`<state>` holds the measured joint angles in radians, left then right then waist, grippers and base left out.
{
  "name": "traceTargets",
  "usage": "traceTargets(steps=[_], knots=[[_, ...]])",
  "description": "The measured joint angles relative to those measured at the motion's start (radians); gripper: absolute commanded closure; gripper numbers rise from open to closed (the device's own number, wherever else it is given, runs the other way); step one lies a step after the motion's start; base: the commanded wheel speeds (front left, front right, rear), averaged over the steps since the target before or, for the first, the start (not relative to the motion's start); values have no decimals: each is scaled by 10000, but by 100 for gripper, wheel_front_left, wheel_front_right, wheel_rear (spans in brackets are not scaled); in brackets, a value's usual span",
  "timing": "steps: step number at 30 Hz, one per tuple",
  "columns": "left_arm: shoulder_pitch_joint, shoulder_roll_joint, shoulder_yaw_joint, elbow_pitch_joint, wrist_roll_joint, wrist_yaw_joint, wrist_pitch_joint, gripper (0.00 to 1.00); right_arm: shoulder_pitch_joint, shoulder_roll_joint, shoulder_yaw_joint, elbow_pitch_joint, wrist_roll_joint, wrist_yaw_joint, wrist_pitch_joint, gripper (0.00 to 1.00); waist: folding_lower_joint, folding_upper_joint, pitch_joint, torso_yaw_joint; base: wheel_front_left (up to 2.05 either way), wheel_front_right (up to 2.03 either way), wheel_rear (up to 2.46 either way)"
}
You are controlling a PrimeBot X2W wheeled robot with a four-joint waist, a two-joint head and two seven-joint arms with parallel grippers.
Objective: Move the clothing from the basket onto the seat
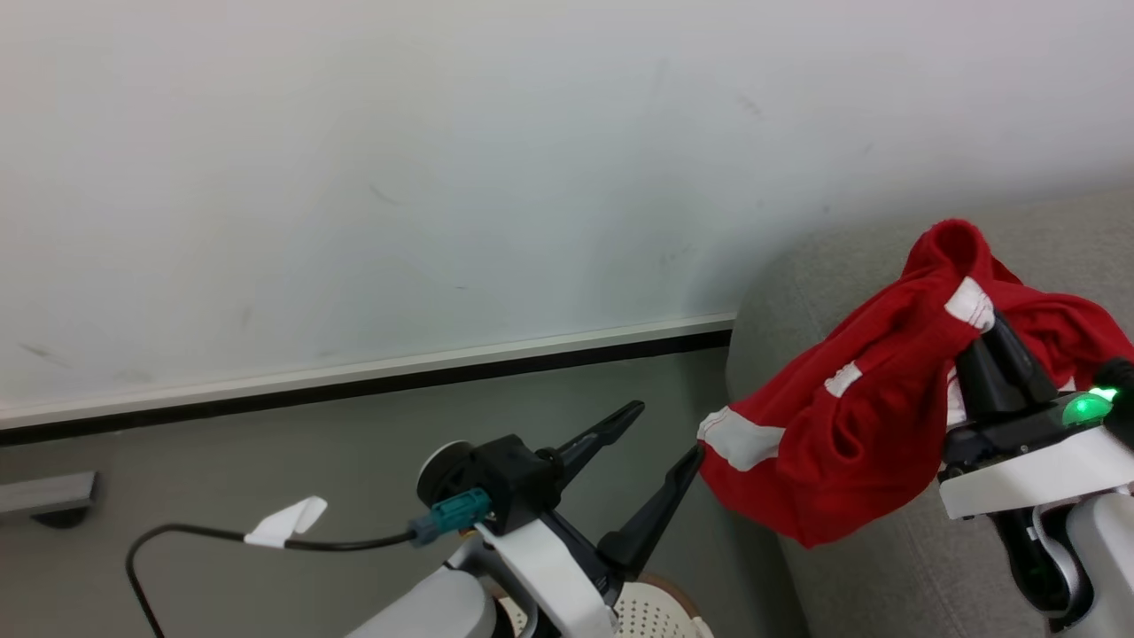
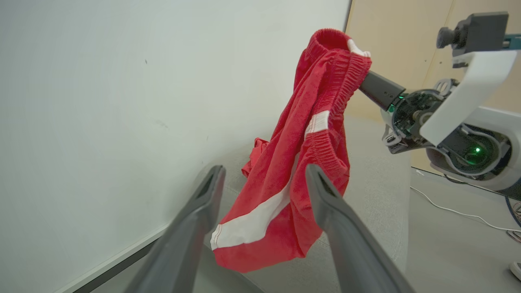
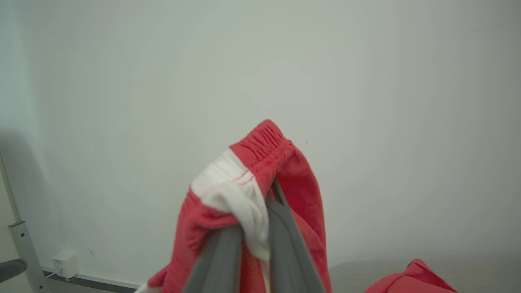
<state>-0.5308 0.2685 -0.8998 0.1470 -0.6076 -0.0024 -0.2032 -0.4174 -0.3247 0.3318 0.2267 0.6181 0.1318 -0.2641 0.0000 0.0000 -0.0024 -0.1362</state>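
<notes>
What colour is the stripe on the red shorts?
White stripe on the shorts; left wrist view shows it best.

The right pincer (image 1: 986,326) clamps red clothing (image 1: 850,425) above the grey seat (image 1: 886,576); the left pincer (image 1: 666,431) gapes beside it.

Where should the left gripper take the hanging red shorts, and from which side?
Grip the white-striped hem of the shorts, approaching from the robot's left: it hangs free toward the open left gripper, while the right gripper pinches the waistband.

clothing (image 1: 850,416) hanging above seat (image 1: 886,585) edge, basket (image 1: 651,618) lower left, wall (image 1: 443,177) behind
</notes>
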Motion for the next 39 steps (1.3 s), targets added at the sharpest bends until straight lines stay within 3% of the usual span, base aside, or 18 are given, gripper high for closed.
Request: traceTargets(steps=[13, 21, 33, 39], knots=[[14, 4, -56, 146, 345, -58, -368, 0, 143, -267, -905, -1016, -322, 0, -2, 100, 0, 0, 386, -1535, 0, 0, 0], [-2, -44, -59, 481, 579, -88, -527, 0, 317, -240, -1488, -1657, -385, 0, 0, 100, 0, 0, 909, -2128, 0, 0, 0], [-287, -169, -77, 734, 802, -408, -548, 0, 165, -648, -2562, -1894, -44, 0, 0, 100, 0, 0, 1736, -2028, 0, 0, 0], [-635, -148, -79, 734, 853, -456, -533, 0, -464, -1478, -3250, -901, 456, 0, -2, 100, 0, 0, 2327, -1677, 0, 0, 0]])
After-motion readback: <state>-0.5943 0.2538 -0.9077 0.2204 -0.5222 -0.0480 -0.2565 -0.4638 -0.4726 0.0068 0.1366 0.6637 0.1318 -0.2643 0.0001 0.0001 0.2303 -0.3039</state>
